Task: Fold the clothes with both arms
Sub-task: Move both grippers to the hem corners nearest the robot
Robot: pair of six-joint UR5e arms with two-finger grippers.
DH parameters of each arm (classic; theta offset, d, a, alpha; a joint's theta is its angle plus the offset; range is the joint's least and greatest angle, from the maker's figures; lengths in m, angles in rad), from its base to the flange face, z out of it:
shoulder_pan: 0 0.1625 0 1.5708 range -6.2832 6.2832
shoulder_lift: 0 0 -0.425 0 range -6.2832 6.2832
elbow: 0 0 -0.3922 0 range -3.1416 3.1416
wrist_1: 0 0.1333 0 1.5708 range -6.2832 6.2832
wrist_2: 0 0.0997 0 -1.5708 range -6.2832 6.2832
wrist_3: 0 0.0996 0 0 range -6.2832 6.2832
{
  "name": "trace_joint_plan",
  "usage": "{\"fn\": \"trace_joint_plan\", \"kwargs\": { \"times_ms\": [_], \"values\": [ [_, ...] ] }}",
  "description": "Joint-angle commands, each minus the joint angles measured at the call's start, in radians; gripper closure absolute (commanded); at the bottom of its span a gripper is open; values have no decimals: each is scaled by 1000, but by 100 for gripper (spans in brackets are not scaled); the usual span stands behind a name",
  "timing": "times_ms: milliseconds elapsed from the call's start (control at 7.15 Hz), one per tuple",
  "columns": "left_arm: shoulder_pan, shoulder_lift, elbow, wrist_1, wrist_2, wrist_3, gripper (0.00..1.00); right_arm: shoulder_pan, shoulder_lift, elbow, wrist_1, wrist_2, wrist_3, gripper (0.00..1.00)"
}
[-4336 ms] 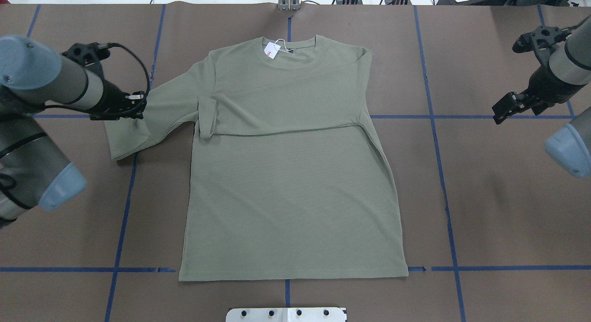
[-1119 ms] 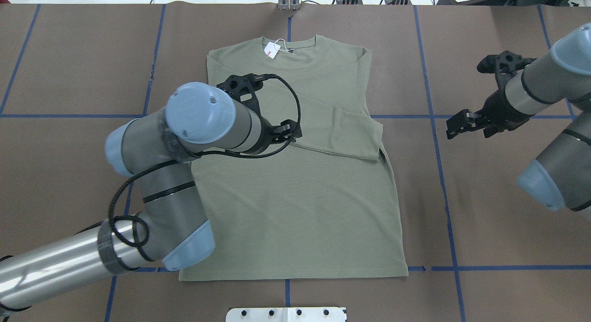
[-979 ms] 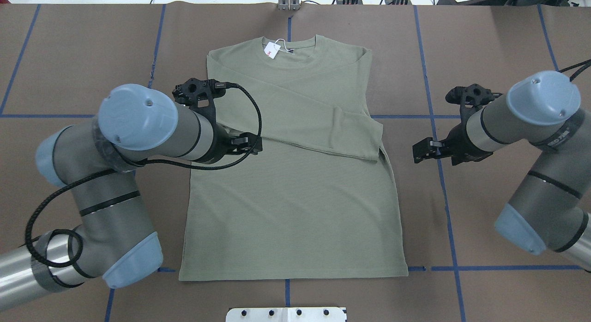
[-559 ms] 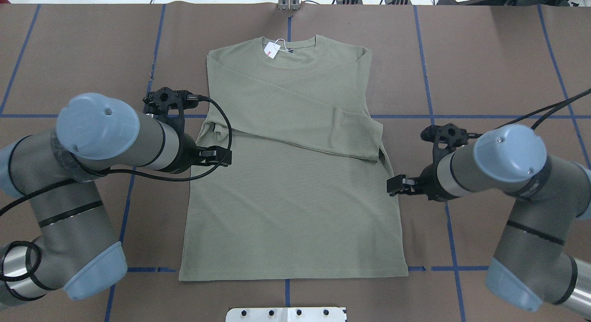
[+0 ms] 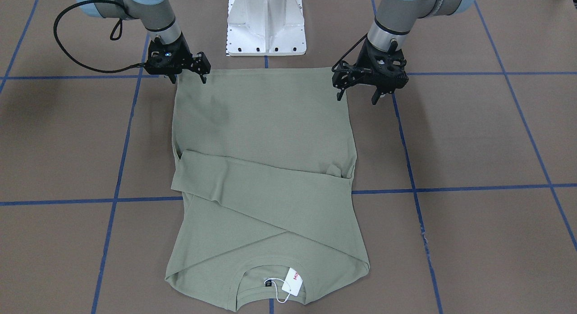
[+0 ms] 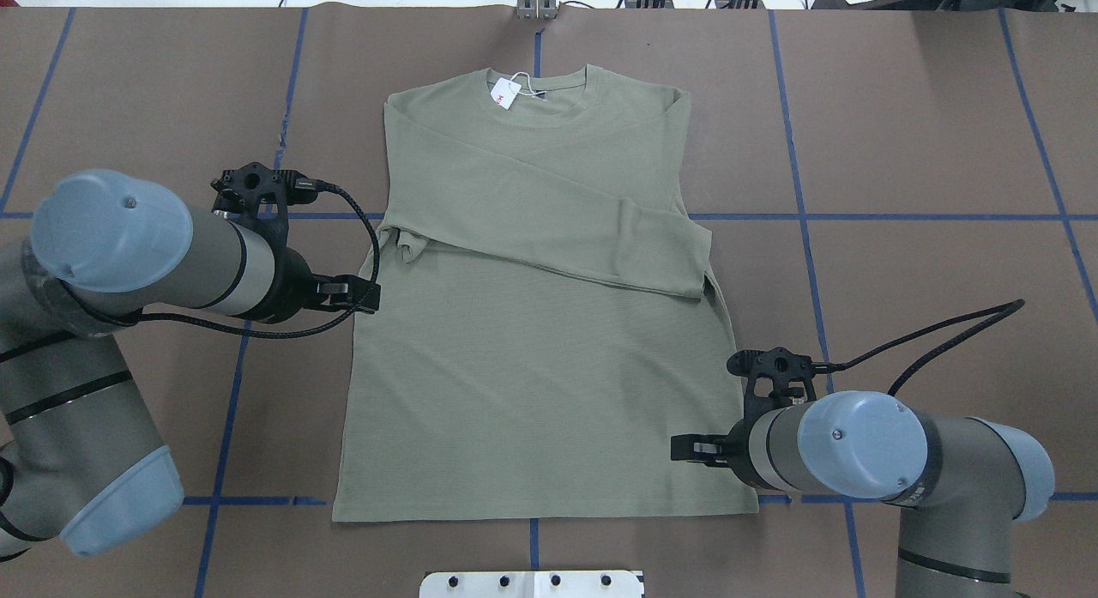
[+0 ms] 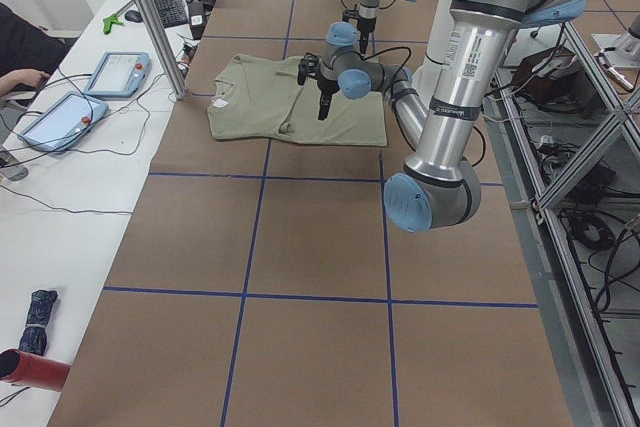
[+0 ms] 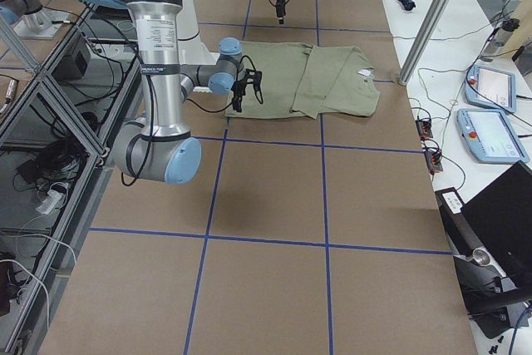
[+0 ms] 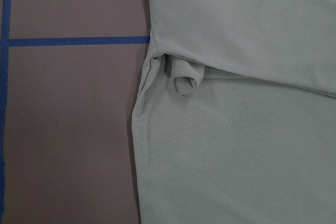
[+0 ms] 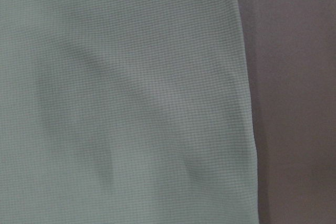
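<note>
Both arms had drawn back along the shirt [image 6: 540,383] toward its hem. The left hand [image 5: 356,97] and right hand [image 5: 188,78] were each spread wide and held nothing. The shirt lay flat at mid tabletop [image 6: 926,135], sleeves crossed over the chest, collar toward the far edge. The sleeve folds looked done. Next, each hand would likely have to pinch a hem corner and carry it to the collar together. No container was in view.

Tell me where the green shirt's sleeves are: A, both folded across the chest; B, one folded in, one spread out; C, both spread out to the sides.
A: both sleeves of the green shirt lie folded over its chest, one crossing over the other.
</note>
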Motion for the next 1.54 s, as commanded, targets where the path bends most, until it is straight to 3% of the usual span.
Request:
{"fn": "trace_joint_plan", "kwargs": {
  "times_ms": [0, 420, 699, 1399],
  "values": [
    [0, 1, 1, -2, -1, -2, 0, -8, -26, 4, -18, 3, 1, 0],
    [-1, 2, -1, -2, -1, -2, 0, -39, -45, 9, -18, 26, 2, 1],
    [-1, 2, -1, -2, -1, -2, 0, -42, -45, 7, -18, 31, 2, 16],
    [0, 1, -7, -2, -1, -6, 0, -41, -55, 6, -18, 36, 2, 20]
  ]
}}
